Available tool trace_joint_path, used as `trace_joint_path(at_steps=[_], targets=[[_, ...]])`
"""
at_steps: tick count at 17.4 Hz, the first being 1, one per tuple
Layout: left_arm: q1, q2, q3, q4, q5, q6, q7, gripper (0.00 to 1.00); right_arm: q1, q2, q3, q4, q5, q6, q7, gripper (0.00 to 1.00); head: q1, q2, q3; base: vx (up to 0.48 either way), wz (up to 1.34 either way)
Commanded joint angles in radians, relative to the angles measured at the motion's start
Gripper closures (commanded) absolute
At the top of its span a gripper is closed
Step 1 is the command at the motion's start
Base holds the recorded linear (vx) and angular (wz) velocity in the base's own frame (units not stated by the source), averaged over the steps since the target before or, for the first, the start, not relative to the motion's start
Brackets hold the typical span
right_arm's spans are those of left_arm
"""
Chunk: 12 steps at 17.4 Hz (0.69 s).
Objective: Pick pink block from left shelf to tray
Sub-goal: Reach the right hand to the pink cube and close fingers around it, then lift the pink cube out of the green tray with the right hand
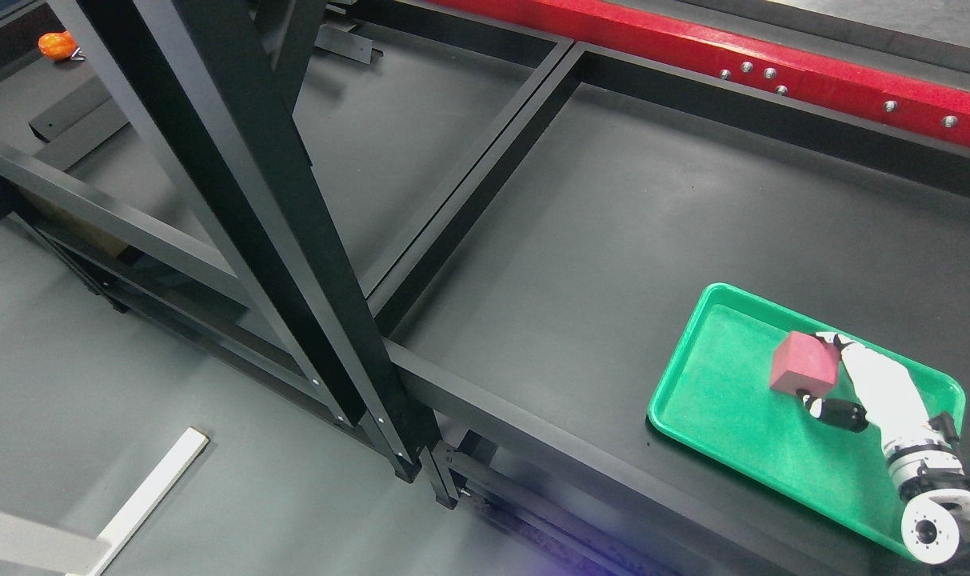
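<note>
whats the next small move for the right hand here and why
Probably lower slightly and open the fingers. The right hand grips the pink block directly over the green tray; whether the block touches the tray floor isn't clear, so easing down first avoids a drop.

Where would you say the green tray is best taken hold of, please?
Grip the green tray by its raised rim at the bare left edge, coming from the left. The lip offers a pinchable edge there, whereas the right hand holding the pink block occupies the right side.
</note>
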Motion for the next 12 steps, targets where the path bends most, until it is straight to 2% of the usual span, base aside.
trace_joint_path(at_steps=[1,2,4,8,12], targets=[[0.009,0.017,0.000,0.000,-0.002,0.000,0.001,0.00,0.024,-0.016,0.031,0.016,0.001,-0.038,0.023,0.93,0.0000,0.000,0.000,0.000,0.00],[0.009,0.017,0.000,0.000,-0.002,0.000,0.001,0.00,0.026,-0.018,0.023,0.016,0.001,-0.055,0.019,0.98,0.0000,0.000,0.000,0.000,0.00],[0.009,0.017,0.000,0.000,-0.002,0.000,0.001,0.00,0.032,-0.033,-0.001,0.015,-0.003,-0.081,0.008,0.99,0.0000,0.000,0.000,0.000,0.00],[0.009,0.017,0.000,0.000,-0.002,0.000,0.001,0.00,0.052,0.002,-0.210,0.006,-0.019,-0.240,0.002,0.98,0.0000,0.000,0.000,0.000,0.00],[0.009,0.017,0.000,0.000,-0.002,0.000,0.001,0.00,0.066,0.057,-0.380,-0.003,-0.021,-0.359,-0.079,0.98,0.0000,0.000,0.000,0.000,0.00]])
